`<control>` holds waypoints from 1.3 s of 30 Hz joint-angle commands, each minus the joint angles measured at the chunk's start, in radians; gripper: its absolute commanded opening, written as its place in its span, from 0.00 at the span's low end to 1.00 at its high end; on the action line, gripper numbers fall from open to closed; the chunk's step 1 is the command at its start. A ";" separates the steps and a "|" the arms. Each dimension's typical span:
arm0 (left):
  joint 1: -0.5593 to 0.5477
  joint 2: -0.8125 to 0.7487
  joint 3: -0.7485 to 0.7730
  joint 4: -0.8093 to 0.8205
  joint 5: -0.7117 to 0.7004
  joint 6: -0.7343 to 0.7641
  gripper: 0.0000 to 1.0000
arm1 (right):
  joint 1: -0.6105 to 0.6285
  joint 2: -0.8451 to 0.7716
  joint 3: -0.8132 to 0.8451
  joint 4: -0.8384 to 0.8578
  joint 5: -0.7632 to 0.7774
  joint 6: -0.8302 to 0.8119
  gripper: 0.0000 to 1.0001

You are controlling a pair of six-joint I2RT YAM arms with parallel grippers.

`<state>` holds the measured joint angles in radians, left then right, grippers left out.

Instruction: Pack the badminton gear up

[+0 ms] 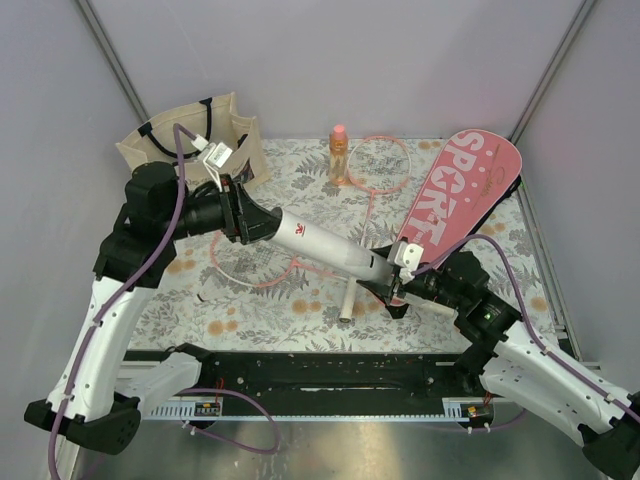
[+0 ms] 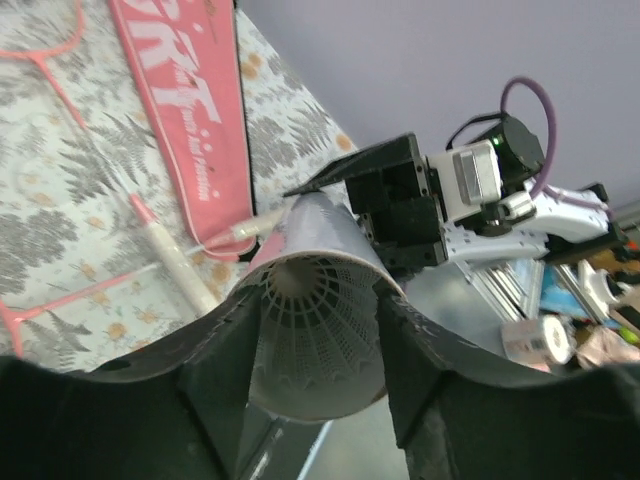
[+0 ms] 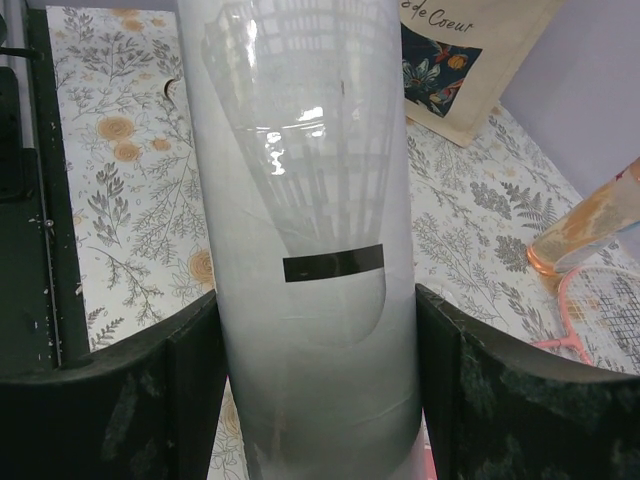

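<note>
Translucent white plastic tube (image 1: 320,243), ribbed shuttlecock (image 2: 318,330) inside, clamped by right claw (image 1: 393,284); left claw (image 1: 258,220) flanks its open end, grip unclear.

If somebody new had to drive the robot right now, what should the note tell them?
The right gripper is shut on the right end of the long white tube.
The left gripper has its fingers either side of the tube's left end; squeezing or not, I cannot tell.
The tube hangs between both arms above the table, a shuttlecock inside.
The two thin pink-framed rackets lie bare on the table: one by the orange bottle, one under the tube.
The pink racket-shaped cover lettered SPORT lies flat at back right.
Done: nothing looks packed. Left: rackets, tube, cover.
</note>
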<state>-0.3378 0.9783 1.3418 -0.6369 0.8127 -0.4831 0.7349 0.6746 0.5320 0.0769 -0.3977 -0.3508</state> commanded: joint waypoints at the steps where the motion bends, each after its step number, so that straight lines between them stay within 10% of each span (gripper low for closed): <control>1: -0.007 -0.007 0.098 -0.069 -0.110 0.055 0.62 | -0.002 -0.021 0.022 0.129 0.017 0.027 0.47; 14: -0.007 -0.021 0.250 -0.126 -0.634 0.096 0.79 | -0.003 -0.020 0.016 0.115 0.036 0.071 0.47; 25: 0.042 0.085 0.011 -0.236 -1.305 -0.082 0.75 | -0.003 -0.139 -0.029 0.123 0.072 0.174 0.46; 39: 0.043 0.345 -0.328 -0.302 -1.368 -0.353 0.52 | -0.003 -0.196 -0.038 0.142 0.020 0.216 0.46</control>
<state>-0.2970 1.2831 1.0454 -0.9150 -0.4782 -0.7452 0.7326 0.5022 0.4953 0.1169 -0.3611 -0.1600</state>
